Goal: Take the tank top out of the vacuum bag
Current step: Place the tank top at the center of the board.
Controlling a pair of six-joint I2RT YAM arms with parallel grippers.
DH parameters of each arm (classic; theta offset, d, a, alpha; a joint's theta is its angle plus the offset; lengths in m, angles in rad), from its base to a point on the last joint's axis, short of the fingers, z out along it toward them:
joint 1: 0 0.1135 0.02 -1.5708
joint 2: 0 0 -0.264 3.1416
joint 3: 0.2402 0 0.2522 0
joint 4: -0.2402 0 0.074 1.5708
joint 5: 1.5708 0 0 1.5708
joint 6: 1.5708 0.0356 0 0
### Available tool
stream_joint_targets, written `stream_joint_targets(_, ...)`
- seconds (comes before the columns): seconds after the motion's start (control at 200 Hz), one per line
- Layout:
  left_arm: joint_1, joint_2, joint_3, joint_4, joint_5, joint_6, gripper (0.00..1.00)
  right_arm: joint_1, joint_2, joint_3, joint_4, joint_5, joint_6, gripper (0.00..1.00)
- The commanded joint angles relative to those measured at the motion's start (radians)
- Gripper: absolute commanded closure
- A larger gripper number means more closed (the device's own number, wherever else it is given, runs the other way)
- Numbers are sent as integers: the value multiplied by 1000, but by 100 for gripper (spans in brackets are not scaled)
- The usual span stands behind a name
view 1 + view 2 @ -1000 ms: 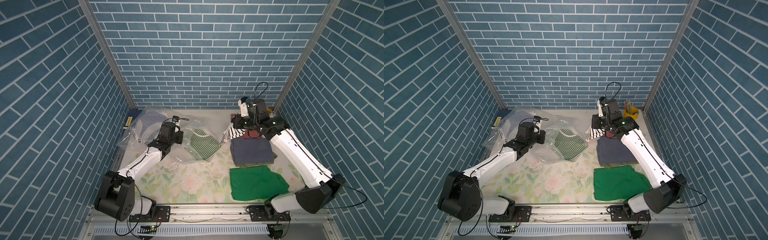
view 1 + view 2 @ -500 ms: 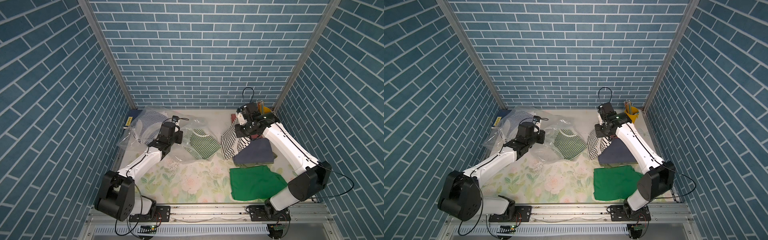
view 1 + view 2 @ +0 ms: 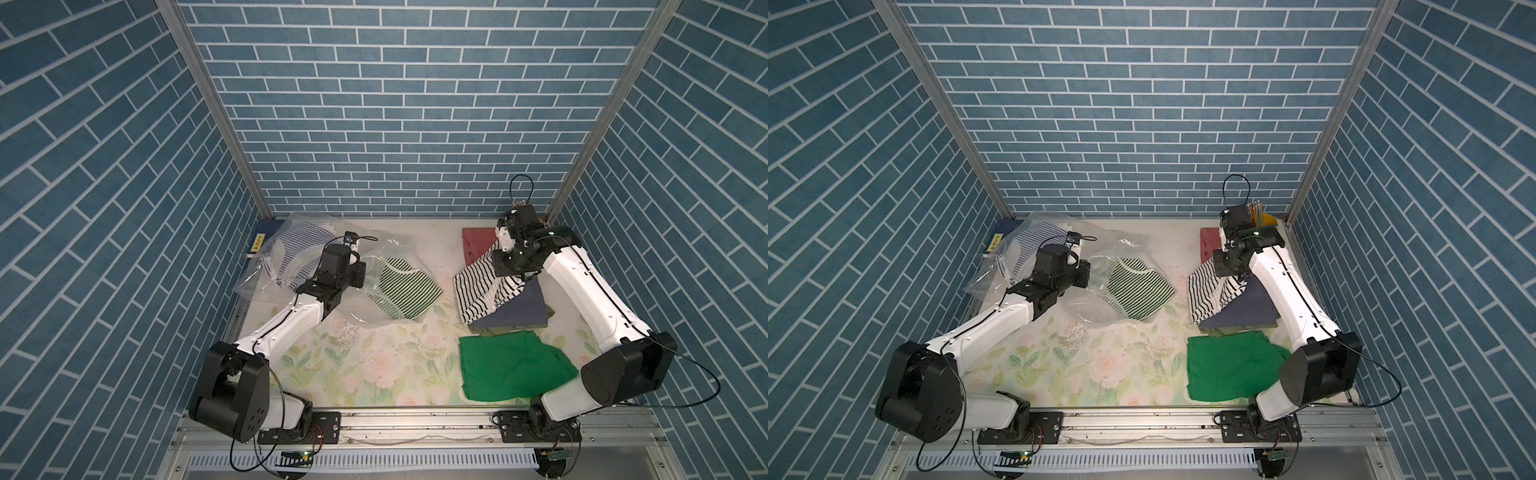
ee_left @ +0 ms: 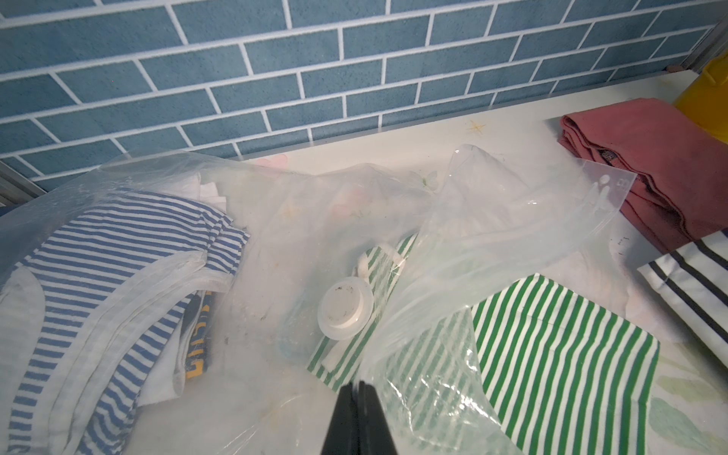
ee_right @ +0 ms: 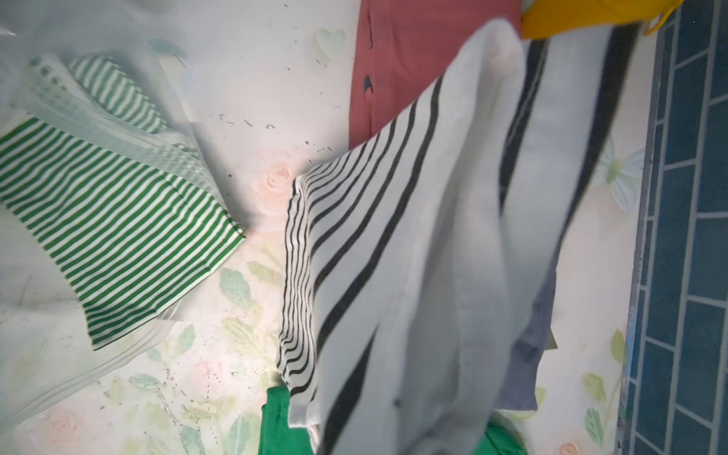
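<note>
My right tool [image 3: 508, 271]'s clamped on the striped top [image 3: 476, 293]; its hanging tail could drag the navy shirt [image 3: 519, 312] askew. Left tool [image 4: 358, 398]'s together, seemingly pinching the bag [image 4: 492, 236].

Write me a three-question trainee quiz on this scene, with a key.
1. True or false: the green-striped tank top lies wholly outside the clear vacuum bag.
2. What does the right hand hold up? A) green cloth B) black-striped top C) maroon cloth
3. Fill in: the left hand is shut on the ____.
Key: 1 false, it is partly inside; 2 B; 3 clear vacuum bag.
</note>
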Motion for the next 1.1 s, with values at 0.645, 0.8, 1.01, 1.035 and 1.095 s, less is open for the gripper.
stream_joint_targets(0.645, 11, -1, 12, -10, -15, 11, 100, -148, 48, -223, 117, 295, -36, 100)
stream_joint_targets(0.8, 11, 1, 14, -8, -9, 10, 100, -201, 62, -299, 213, 309, -33, 100)
stream_joint_targets(1.01, 11, -2, 12, -8, -5, 9, 100, -226, 2, -309, 265, 371, 17, 8)
stream_joint_targets(1.035, 11, -3, 12, -8, -6, 8, 100, -225, -19, -308, 277, 372, 19, 4)
stream_joint_targets(1.095, 11, -5, 12, -7, -3, 7, 100, -225, -72, -307, 309, 351, 25, 1)
